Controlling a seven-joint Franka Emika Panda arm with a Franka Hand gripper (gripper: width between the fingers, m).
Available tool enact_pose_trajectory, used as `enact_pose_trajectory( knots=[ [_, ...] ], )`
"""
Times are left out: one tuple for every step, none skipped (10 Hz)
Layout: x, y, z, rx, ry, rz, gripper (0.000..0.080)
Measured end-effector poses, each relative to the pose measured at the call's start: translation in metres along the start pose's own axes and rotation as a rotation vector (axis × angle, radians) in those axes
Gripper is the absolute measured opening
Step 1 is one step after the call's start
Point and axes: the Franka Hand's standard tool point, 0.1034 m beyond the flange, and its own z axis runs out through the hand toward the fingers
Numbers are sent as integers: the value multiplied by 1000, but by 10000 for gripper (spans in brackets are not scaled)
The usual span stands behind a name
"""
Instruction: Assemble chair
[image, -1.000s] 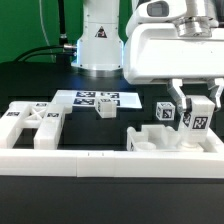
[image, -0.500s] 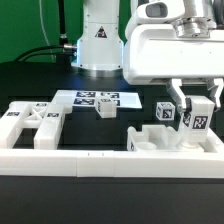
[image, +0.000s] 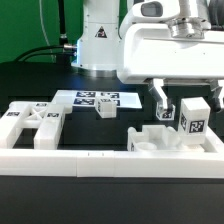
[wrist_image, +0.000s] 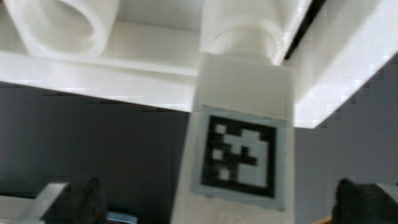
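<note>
My end effector (image: 188, 108) stands wide open, gripping nothing, astride the tagged leg (image: 194, 122) upright on the chair seat slab (image: 150, 141) at lower right, so this leg looks fitted, while the loose parts (image: 30, 122) at lower left await joining.

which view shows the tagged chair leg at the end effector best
The wrist view: the chair leg fills the middle of the frame, its square tag large and facing the camera. The exterior view shows the chair leg small, standing inside the open end effector, tag just visible.
</note>
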Motion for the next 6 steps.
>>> enact_pose_trajectory(
  knots=[
    [2, 8, -1, -6, 0, 1, 646],
    [5, 18, -4, -10, -16, 3, 646],
    [12, 29, -7, -14, -30, 2, 649],
    [20, 39, -10, -20, -30, 1, 649],
    [18, 36, -8, -17, -33, -1, 649],
    [16, 34, -7, -10, -57, -2, 649]
  ],
)
